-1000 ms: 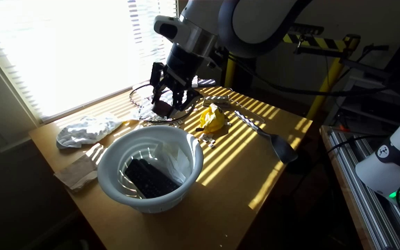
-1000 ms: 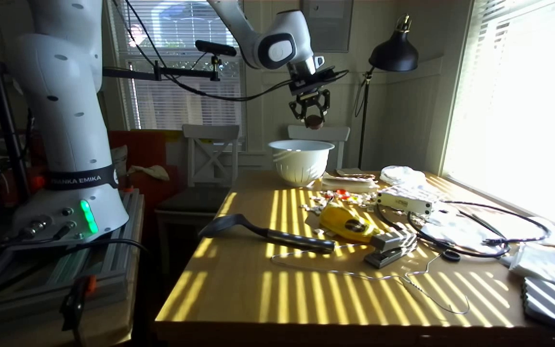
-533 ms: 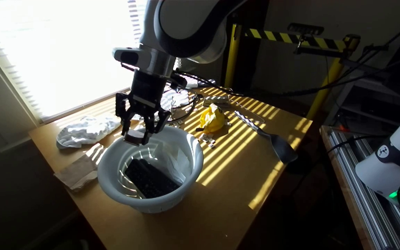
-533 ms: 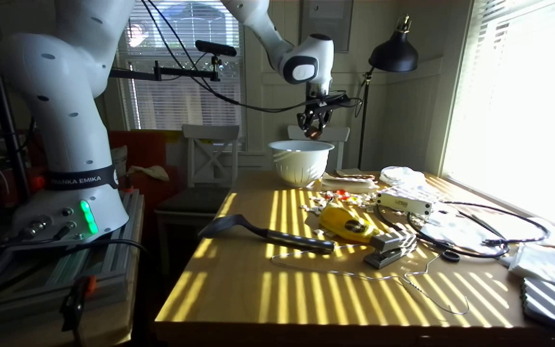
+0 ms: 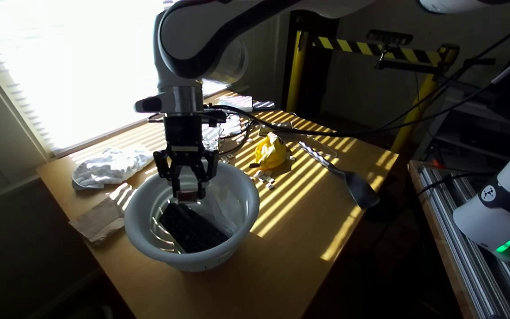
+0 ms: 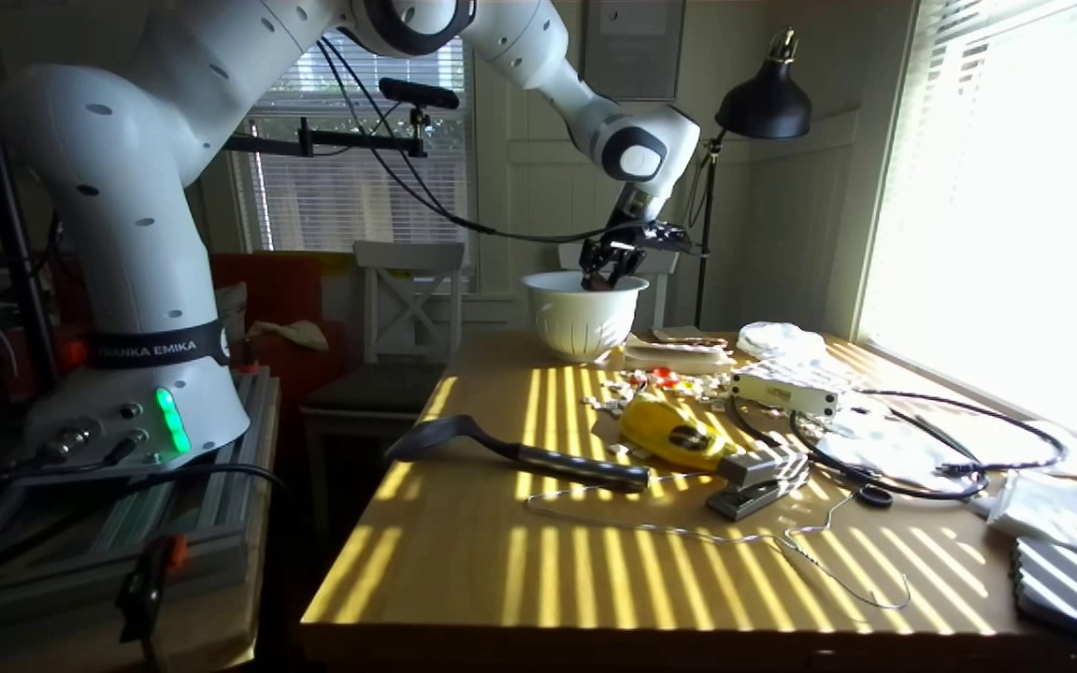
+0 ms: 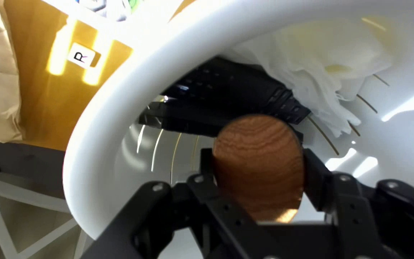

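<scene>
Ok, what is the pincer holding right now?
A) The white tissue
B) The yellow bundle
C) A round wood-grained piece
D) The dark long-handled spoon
C: the wrist view shows the pincer gripping the round wood-grained piece from both sides.

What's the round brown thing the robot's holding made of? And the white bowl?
The round brown thing: wood, it seems, because wavy grain lines show; a gleam near its edge hints at a smooth, maybe varnished finish. The white bowl: probably plastic, smooth and shiny, with bright glints inside and thin slits through its wall.
</scene>
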### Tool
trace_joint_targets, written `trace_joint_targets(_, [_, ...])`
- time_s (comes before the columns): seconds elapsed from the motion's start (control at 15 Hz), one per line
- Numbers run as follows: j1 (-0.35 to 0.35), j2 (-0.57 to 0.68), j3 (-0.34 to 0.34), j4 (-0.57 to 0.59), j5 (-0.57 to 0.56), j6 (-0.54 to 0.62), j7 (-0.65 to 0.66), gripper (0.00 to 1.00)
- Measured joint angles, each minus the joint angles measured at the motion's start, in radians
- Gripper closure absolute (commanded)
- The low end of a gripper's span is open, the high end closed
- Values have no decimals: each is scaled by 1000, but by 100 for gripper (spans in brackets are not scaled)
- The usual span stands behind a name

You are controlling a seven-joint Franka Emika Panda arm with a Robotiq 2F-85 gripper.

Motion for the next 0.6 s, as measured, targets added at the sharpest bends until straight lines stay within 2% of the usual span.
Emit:
trace_joint_targets(0.07, [17, 18, -18, 35, -22, -31, 11, 65])
trace_joint_targets(0.13, [32, 34, -34, 67, -44, -57, 22, 45])
trace_joint_targets(0.2, [47, 49, -49, 98, -65, -82, 34, 15])
trace_joint_targets(0.27, [60, 63, -61, 127, -83, -104, 45, 13])
trace_joint_targets(0.4, [79, 87, -77, 179, -113, -146, 60, 0])
trace_joint_targets(0.6, [94, 111, -87, 242, -138, -194, 72, 0])
